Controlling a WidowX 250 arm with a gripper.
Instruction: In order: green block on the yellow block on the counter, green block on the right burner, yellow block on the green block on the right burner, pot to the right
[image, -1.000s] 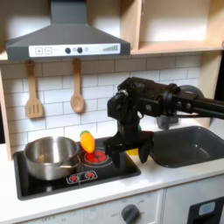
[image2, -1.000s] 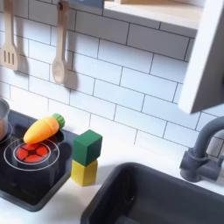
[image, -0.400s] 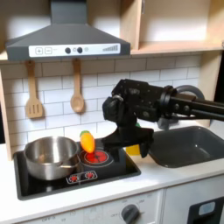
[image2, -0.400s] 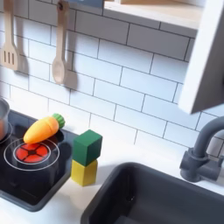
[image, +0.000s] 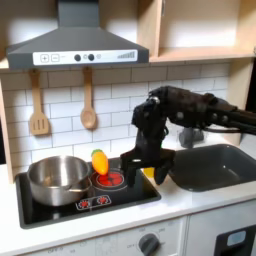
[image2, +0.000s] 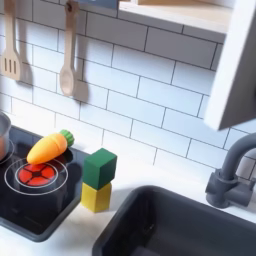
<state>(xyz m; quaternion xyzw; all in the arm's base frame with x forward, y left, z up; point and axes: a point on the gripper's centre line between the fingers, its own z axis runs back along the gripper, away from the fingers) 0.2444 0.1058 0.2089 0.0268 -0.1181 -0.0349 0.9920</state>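
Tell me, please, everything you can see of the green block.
The green block is a small, plain-faced cube, matte, possibly painted wood. In the second exterior view it sits upright on top of the yellow block, slightly twisted relative to it, on the pale counter between the hob and the sink. Only the yellow block touches it; nothing grips it there.

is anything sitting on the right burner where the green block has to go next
Yes. A toy carrot lies along the back edge of the right burner, overlapping its rim. The green block sits stacked on the yellow block on the counter beside the hob.
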